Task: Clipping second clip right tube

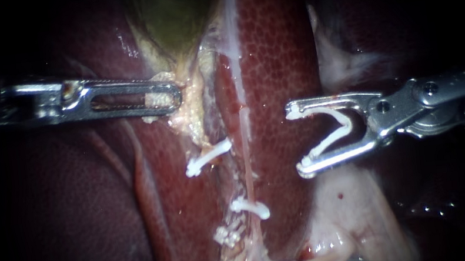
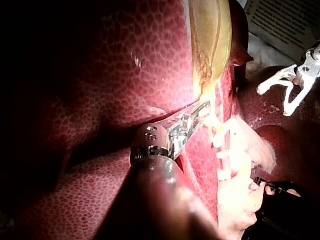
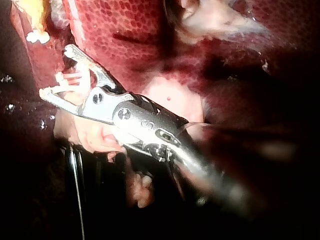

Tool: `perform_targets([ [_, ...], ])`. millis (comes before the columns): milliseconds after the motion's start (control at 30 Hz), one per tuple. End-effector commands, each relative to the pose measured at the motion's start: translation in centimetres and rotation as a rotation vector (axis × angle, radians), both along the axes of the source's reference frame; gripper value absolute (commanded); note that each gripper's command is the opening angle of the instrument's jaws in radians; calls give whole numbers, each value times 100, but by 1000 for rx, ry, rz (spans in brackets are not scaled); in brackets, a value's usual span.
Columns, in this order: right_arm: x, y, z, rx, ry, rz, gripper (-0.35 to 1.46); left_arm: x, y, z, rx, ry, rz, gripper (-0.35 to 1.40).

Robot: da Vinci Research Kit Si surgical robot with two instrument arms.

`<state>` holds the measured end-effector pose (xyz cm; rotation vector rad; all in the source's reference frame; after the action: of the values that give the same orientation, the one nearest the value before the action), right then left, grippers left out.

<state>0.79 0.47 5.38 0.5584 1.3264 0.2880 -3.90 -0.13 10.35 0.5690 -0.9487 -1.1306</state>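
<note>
Now my right instrument (image 1: 299, 140) grips open white V-clip (image 1: 342, 126); thin pink right tube (image 1: 244, 147) ahead, crosswise; left instrument (image 1: 174, 99) clenches pale tissue (image 1: 192, 119).

The light is strong only around the jaws of the left instrument (image 1: 172, 99) and of the right instrument (image 1: 297, 140). Behind both of them it fades into darkness. In the left wrist view a sheet of paper (image 2: 285, 22) with printed lines lies beyond the jaws of the right instrument.
</note>
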Motion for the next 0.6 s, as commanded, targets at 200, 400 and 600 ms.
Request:
perform_targets([
  [200,0,0,1,0,0,0,60,4,2,-3,2,-2,3,-35],
  [400,0,0,1,0,0,0,60,24,17,-19,7,5,-6,-35],
  [600,0,0,2,0,0,0,60,52,37,-47,-2,-4,-47,-35],
])
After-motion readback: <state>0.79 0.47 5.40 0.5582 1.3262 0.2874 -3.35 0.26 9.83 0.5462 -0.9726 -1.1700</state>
